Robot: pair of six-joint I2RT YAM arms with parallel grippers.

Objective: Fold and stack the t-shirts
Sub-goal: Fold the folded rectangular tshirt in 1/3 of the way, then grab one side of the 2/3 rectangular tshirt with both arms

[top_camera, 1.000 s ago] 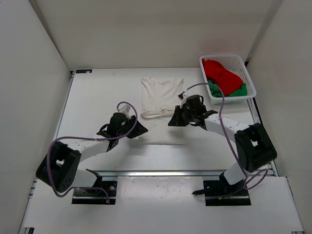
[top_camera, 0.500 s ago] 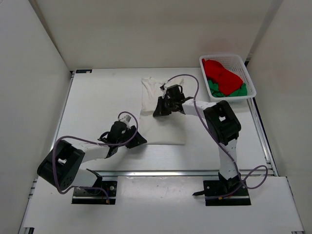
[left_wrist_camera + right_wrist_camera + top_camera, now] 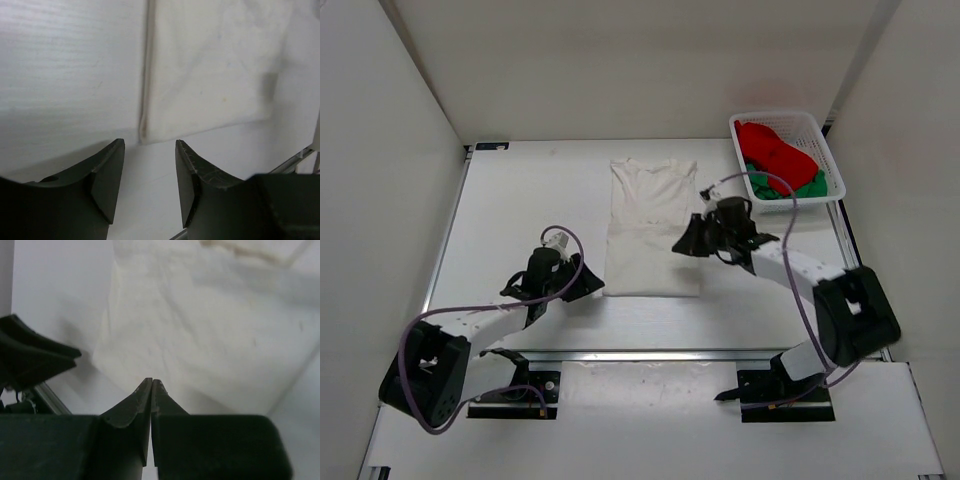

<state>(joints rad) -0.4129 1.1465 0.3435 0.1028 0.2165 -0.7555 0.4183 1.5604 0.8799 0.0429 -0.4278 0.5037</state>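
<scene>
Here, we look down on a table (image 3: 520, 200) where a white shirt (image 3: 653, 225) lies flat, already partly folded, in the middle, collar toward the far wall and hem toward the arms. We judge it is laid out this way so that its folding can be finished cleanly. The left tool (image 3: 586, 287) sits low on the table, just beside the shirt's near left corner. In its wrist view the fingers stand apart with nothing between them and the cloth corner lies just ahead, which looks to us like lining up for a pinch. The right tool (image 3: 682, 244) is at the shirt's right edge, fingers pressed together and holding nothing, with cloth spread beneath it. A basket (image 3: 772, 114) at the far right corner holds the red shirt (image 3: 775, 155) and the green shirt (image 3: 807, 187), both crumpled, presumably awaiting their turn. Nothing is stacked yet, so we judge the task is at an early stage.
</scene>
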